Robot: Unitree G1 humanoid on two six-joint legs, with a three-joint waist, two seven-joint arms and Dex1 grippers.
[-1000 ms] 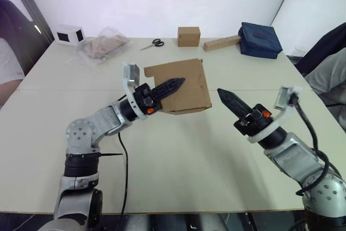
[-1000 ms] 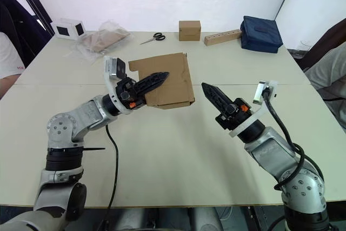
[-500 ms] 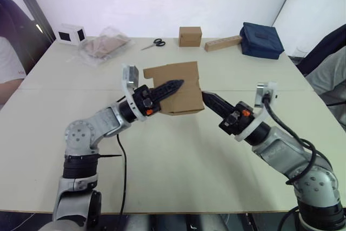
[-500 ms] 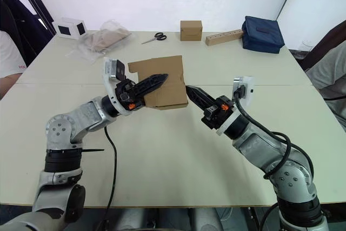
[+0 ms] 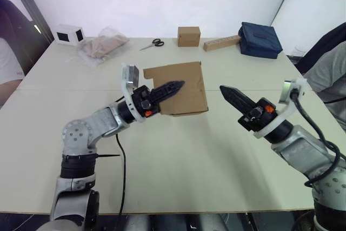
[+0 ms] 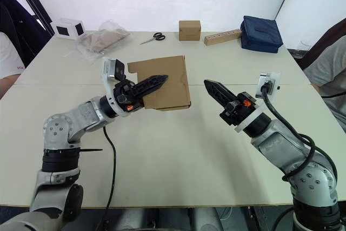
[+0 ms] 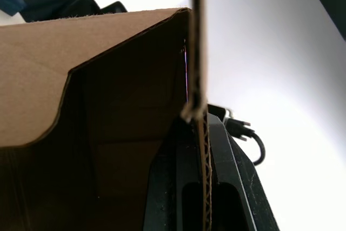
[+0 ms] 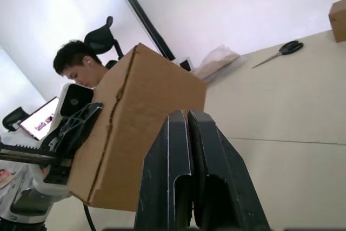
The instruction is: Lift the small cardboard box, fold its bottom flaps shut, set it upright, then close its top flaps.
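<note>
Left eye view: the left end effector [image 5: 172,86] holds the small cardboard box [image 5: 181,86] raised above the middle of the surface [image 5: 178,150], clear of it. Its two black fingers are closed on one wall of the box; the left wrist view shows the corrugated edge of that wall [image 7: 198,150] pinched between them, with the dark interior of the box beside it. The box is tilted, with a broad brown face turned upward and toward the head camera. One flap [image 5: 153,72] projects from the box edge nearest the left arm and has a stepped outline.

The right end effector [image 5: 231,94] hovers above the surface just beside the box, toward the right edge of the surface, and does not touch it. Its fingers are pressed together with nothing between them, as the right wrist view confirms [image 8: 187,133]; they point toward the box.

Along the far edge of the surface lie the following items:
- a white cube with black panels [image 5: 69,34] near the far left corner;
- a clear plastic bag [image 5: 102,46] next to it;
- scissors [image 5: 153,43];
- a neat brown cube [image 5: 188,36];
- a long tan block [image 5: 221,43];
- a dark blue pouch [image 5: 260,39] toward the far right corner.

A person [image 8: 81,63] sits beyond the left edge of the surface.
</note>
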